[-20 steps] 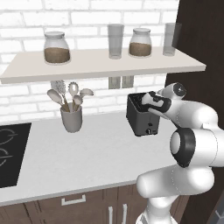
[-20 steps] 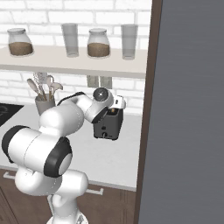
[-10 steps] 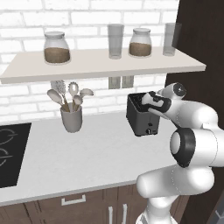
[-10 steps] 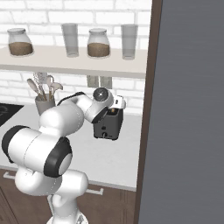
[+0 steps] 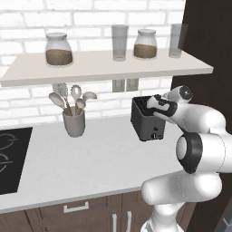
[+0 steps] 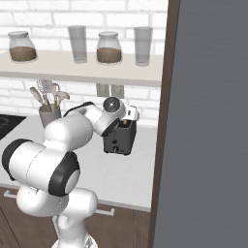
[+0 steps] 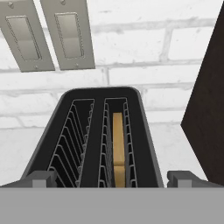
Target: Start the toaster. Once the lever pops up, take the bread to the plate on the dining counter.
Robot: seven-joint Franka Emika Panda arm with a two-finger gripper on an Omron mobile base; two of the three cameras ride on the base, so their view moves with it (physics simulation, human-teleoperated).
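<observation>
The black toaster (image 5: 146,121) (image 6: 119,139) (image 7: 96,140) stands on the pale worktop against the brick wall, beside a dark cabinet side. In the hand view I look down into its two slots, and the tan bread (image 7: 118,148) stands on edge in the right-hand slot. My gripper (image 7: 111,177) hovers just above the toaster's near end, open, with one fingertip (image 7: 41,178) on each side and nothing between them. From the base cameras the hand (image 5: 158,105) (image 6: 127,115) sits over the toaster's top. The plate and the dining counter are out of view.
A grey utensil cup (image 5: 74,122) with spoons stands left of the toaster. A black hob (image 5: 11,156) lies at the far left. A shelf (image 5: 104,68) with jars and glasses hangs overhead. Two wall switch plates (image 7: 48,35) sit behind the toaster. A tall dark cabinet (image 6: 208,121) blocks the right.
</observation>
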